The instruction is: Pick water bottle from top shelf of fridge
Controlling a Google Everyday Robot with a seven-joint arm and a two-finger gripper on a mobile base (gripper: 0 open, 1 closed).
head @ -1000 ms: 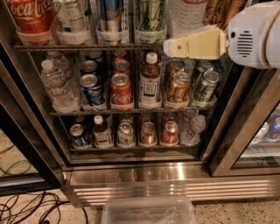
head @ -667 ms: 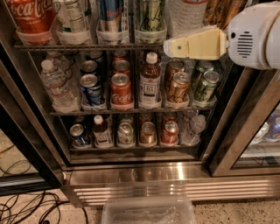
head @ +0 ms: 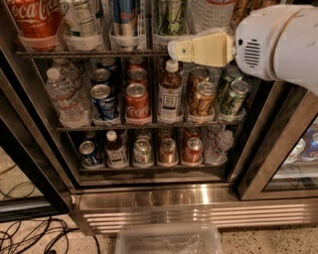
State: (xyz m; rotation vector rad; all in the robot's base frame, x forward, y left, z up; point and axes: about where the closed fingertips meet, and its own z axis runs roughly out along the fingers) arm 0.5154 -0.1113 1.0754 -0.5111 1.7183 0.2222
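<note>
Water bottle (head: 212,12) just above shifted jaws

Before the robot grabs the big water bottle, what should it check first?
1. Can it see the water bottle? Ok. It stands right of centre on the top shelf, though its cap is cut off.
2. Is the gripper high enough? Not ok. It sits at the shelf's front rail, below the bottle's body.
3. Is it lined up? Not ok. Its tip is under the green can, left of the bottle.
4. Is the bottle held? Not ok. The gripper is not around it.
5. Is there room on the bottle's right? Cannot tell. The arm hides that side.
</note>
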